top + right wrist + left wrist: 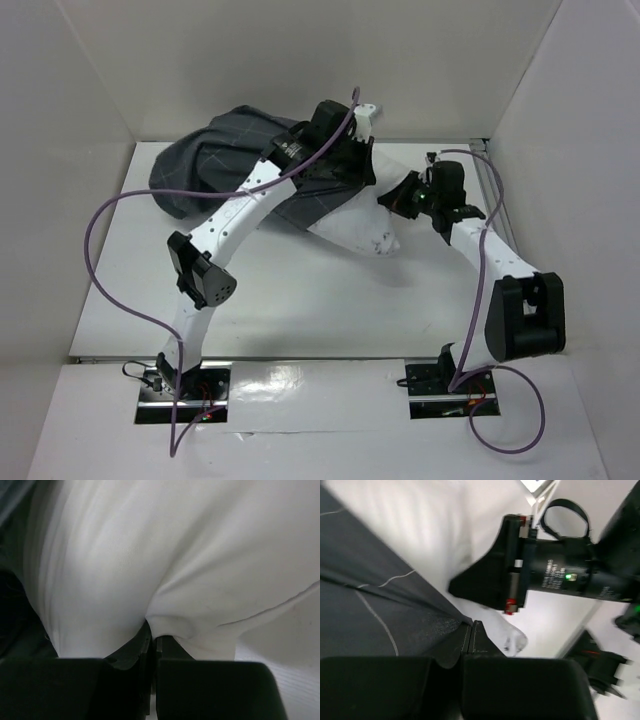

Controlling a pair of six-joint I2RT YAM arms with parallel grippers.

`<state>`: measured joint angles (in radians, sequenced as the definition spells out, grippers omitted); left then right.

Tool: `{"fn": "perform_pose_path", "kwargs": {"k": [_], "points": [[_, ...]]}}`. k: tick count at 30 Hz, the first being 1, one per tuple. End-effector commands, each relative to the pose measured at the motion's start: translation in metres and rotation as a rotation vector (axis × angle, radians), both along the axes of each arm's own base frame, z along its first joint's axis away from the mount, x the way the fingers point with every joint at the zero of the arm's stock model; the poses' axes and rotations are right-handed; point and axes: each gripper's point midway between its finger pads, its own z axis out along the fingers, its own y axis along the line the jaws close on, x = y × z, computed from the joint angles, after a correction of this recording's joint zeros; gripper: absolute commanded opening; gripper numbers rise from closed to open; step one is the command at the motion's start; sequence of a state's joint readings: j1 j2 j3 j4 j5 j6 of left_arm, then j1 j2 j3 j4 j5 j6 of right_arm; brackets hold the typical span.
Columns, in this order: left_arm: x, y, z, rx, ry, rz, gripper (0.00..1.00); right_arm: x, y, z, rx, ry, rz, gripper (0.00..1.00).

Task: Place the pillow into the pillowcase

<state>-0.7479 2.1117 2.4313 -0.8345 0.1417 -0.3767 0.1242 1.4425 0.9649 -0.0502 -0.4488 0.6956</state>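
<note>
The dark grey checked pillowcase [225,160] lies bunched at the back of the table, drawn over most of the white pillow [358,230], whose near-right end sticks out. My left gripper [345,165] is shut on the pillowcase's open edge [395,625], above the pillow [445,525]. My right gripper [405,195] is shut on a fold of the pillow's exposed end [165,570], pinching white fabric between the fingertips. The right gripper also shows in the left wrist view [485,587], close to the left one.
White enclosure walls [80,100] stand at the back and both sides. Purple cables [110,260] loop beside each arm. The table's near edge [300,358] runs just ahead of the arm bases.
</note>
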Motion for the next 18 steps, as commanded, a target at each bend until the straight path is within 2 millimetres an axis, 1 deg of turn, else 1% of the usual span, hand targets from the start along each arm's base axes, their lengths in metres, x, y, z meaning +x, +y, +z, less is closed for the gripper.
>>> {"fn": "perform_pose_path", "kwargs": {"k": [1, 2, 3, 4, 5, 7, 8, 10, 11, 12, 13, 14, 15, 16, 17, 18], "points": [[-0.087, -0.055, 0.129, -0.474, -0.025, -0.471, 0.0, -0.003, 0.04, 0.135, 0.153, -0.364, 0.128, 0.0], [-0.087, -0.051, 0.129, -0.481, -0.011, -0.482, 0.0, -0.006, 0.04, 0.131, 0.144, -0.354, 0.109, 0.0], [-0.079, -0.049, 0.125, -0.479, -0.011, -0.47, 0.0, -0.009, 0.038, 0.127, 0.147, -0.343, 0.095, 0.0], [-0.071, -0.047, 0.111, -0.464, 0.028, -0.445, 0.0, -0.017, 0.043, 0.121, 0.156, -0.331, 0.102, 0.0], [-0.057, -0.037, 0.106, -0.459, 0.029, -0.412, 0.0, -0.028, 0.049, 0.1, 0.154, -0.294, 0.102, 0.0], [-0.043, -0.028, 0.091, -0.442, 0.054, -0.374, 0.0, -0.039, 0.058, 0.068, 0.164, -0.215, 0.109, 0.0], [-0.028, -0.018, 0.073, -0.416, 0.088, -0.325, 0.0, -0.049, 0.067, 0.047, 0.184, -0.167, 0.108, 0.0], [-0.013, -0.005, 0.058, -0.37, 0.101, -0.258, 0.0, -0.055, 0.072, 0.033, 0.196, -0.143, 0.095, 0.0], [-0.014, 0.0, 0.04, -0.321, 0.147, -0.228, 0.12, -0.053, 0.069, 0.023, 0.183, -0.125, 0.073, 0.0], [-0.012, 0.004, 0.035, -0.29, 0.147, -0.204, 0.26, -0.048, 0.065, 0.016, 0.164, -0.109, 0.037, 0.0], [-0.007, 0.013, 0.032, -0.241, 0.108, -0.16, 0.39, -0.048, 0.064, 0.017, 0.14, -0.121, 0.048, 0.0], [-0.013, 0.027, 0.034, -0.2, 0.106, -0.123, 0.48, -0.041, 0.057, 0.015, 0.118, -0.115, 0.027, 0.0], [-0.013, 0.039, 0.036, -0.164, 0.085, -0.075, 0.6, -0.036, 0.055, 0.028, 0.114, -0.137, 0.029, 0.0], [-0.004, 0.056, 0.035, -0.097, 0.036, 0.05, 0.66, -0.032, 0.047, 0.024, 0.081, -0.132, 0.033, 0.18], [-0.007, 0.071, 0.015, -0.02, 0.044, 0.109, 0.7, -0.031, 0.045, 0.027, 0.06, -0.137, 0.043, 0.48], [-0.024, 0.088, 0.036, -0.004, -0.016, 0.16, 0.7, -0.026, 0.045, 0.045, 0.045, -0.169, 0.053, 0.72]]}}
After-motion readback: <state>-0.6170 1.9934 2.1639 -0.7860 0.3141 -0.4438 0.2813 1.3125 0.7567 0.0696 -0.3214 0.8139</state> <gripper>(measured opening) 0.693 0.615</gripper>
